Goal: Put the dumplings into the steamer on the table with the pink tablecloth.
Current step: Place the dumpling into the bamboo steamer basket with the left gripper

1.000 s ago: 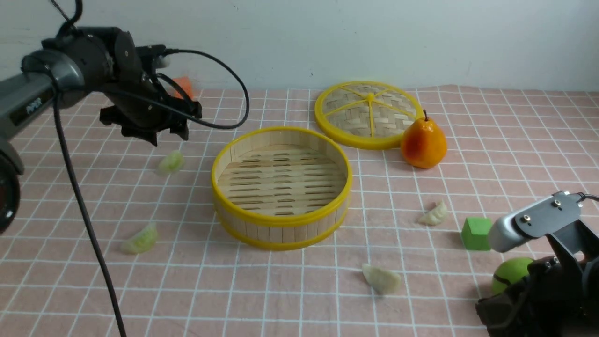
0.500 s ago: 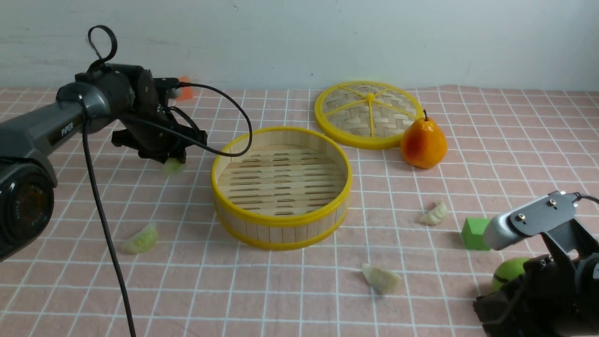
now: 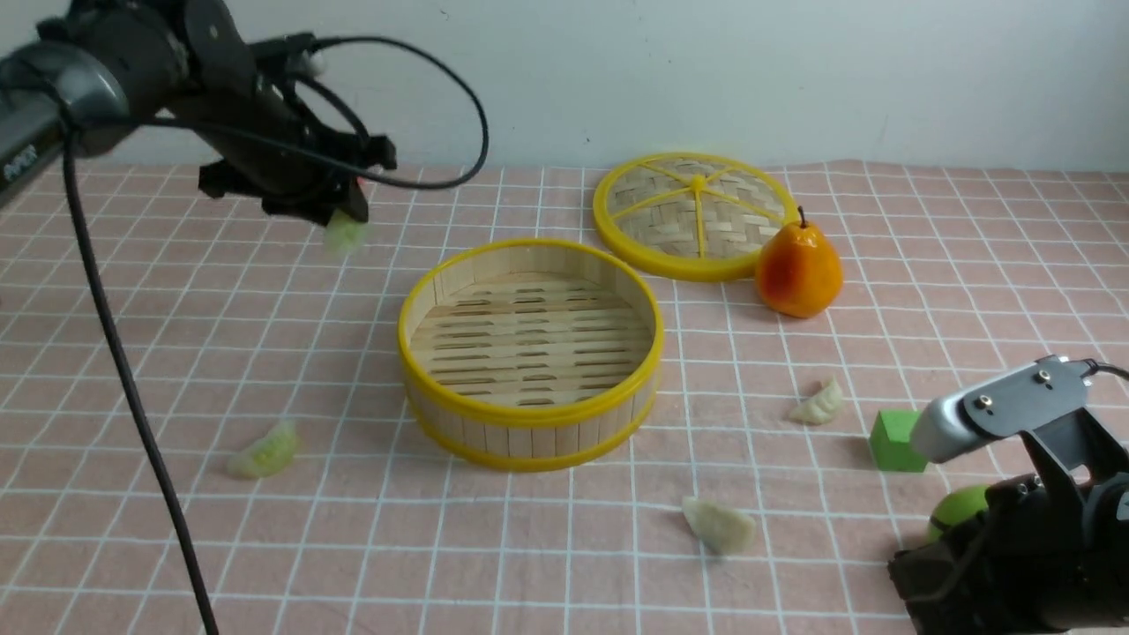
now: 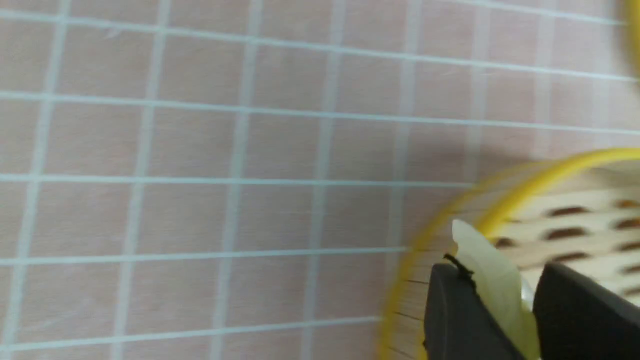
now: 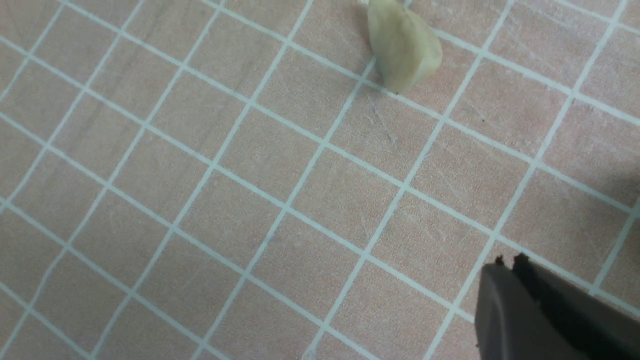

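The green dumpling (image 3: 346, 234) is hanging near the table's far left corner; the front and wrist views are both showing the left gripper (image 4: 500, 274) pinching it, beside the steamer (image 4: 530, 182). The right gripper (image 5: 510, 262) is resting pressed together.

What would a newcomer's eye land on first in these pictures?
Probably the yellow-rimmed bamboo steamer, empty at the middle of the pink tablecloth. Next comes the left end effector, up in the air to the left of the steamer, pinching a pale green dumpling. The bright orange pear beside the woven lid at the back right also stands out.
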Robot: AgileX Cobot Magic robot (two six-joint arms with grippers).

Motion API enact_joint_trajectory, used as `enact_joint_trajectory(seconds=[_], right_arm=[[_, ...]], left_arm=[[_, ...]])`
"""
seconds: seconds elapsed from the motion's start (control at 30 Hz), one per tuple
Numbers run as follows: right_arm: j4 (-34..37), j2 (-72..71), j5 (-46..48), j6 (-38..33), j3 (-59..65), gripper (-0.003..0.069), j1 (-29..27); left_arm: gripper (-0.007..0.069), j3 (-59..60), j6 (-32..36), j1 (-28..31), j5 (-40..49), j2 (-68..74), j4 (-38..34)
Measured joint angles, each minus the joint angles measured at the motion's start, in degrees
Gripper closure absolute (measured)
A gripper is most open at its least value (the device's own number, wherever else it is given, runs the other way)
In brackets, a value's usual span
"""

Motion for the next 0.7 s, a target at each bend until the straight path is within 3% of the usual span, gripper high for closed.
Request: enact_joint_trajectory(seconds=[0.1,0.23,0.47,0.57,0.6,0.7], right_arm=[[0.1,0.0,-0.3,0.0,0.0,0.0636,0.0],[0.2,0.0,-0.3,0.0,0.0,0.0636,0.0],[1.5,0.0,0.6,-0.1,0.0,0.0636,0.0],[2.0,0.0,1.2,-0.1,0.0,0.0634,0.0],[2.2,0.0,1.4,-0.2,0.0,0.0635,0.0],[2.3,0.0,1.5,-0.2,0.0,0.0631,0.0]], left_arm=[[0.043,-0.3,2.5,-3.4,1.3,-1.4,-3.8],[0.043,-0.3,2.3,-8.1,0.0,1.8,-3.5],[0.0426,0.2,-0.3,-10.8,-4.0,10.9,4.3],[0.0329,0.0,-0.6,-10.9,-4.1,10.9,4.8],[0.0267,-0.8,-1.0,-11.0,-2.6,10.2,5.4],[0.019,-2.9,-2.4,-11.0,4.2,7.2,7.9]])
